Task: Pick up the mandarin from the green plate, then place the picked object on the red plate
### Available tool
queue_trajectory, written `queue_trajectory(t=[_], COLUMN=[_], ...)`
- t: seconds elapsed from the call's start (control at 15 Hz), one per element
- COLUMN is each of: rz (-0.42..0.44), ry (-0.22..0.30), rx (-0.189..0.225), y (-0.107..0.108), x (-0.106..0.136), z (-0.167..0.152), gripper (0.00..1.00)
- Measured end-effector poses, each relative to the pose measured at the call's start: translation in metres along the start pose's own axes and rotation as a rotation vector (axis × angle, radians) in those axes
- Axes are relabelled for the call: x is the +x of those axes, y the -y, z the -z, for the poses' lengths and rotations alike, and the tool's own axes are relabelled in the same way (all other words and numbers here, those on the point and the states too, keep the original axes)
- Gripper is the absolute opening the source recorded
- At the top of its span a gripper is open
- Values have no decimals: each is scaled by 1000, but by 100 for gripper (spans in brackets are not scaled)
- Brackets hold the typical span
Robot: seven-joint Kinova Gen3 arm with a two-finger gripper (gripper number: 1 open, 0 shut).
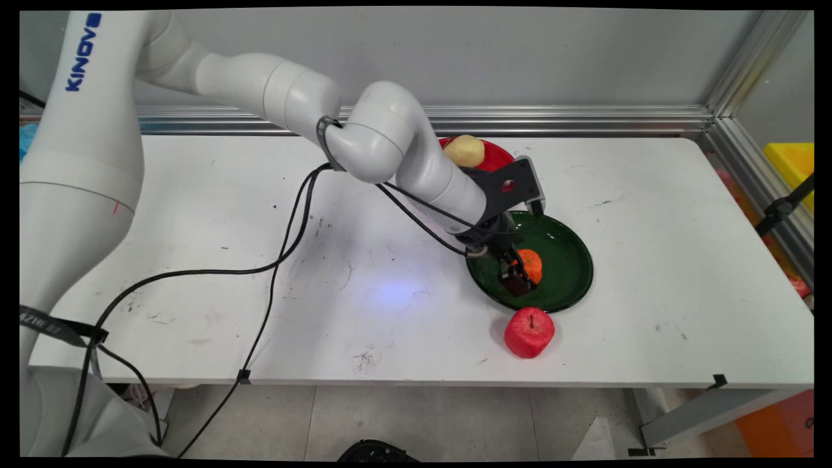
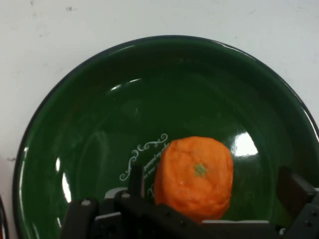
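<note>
White table (image 1: pixel 195 214), grey wall behind, and I'm leaning in from the left over the green plate (image 1: pixel 572 260). My claw (image 1: pixel 520 276) is down inside that plate, fingers spread either side of the orange (image 2: pixel 194 172), one finger close to it, the other standing off, so nothing is gripped. Just off the plate's near rim sits a red apple (image 1: pixel 529 332); beyond its far rim, a red plate (image 1: pixel 494 156) carries a pale potato (image 1: pixel 464 151).

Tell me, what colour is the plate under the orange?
The plate is dark green with a small white scroll print; the orange sits in it. The hand view shows it best.
</note>
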Motion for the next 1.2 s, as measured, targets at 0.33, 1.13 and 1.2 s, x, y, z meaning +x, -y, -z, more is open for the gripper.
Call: queue_trajectory(t=[0.33, 1.13, 1.2], rz=[-5, -27, -29], ry=[-12, -24, -26], rx=[-6, -36, -41], y=[1, 21, 25], x=[-5, 8, 12], z=[-10, 2, 7], gripper=[100, 0, 0])
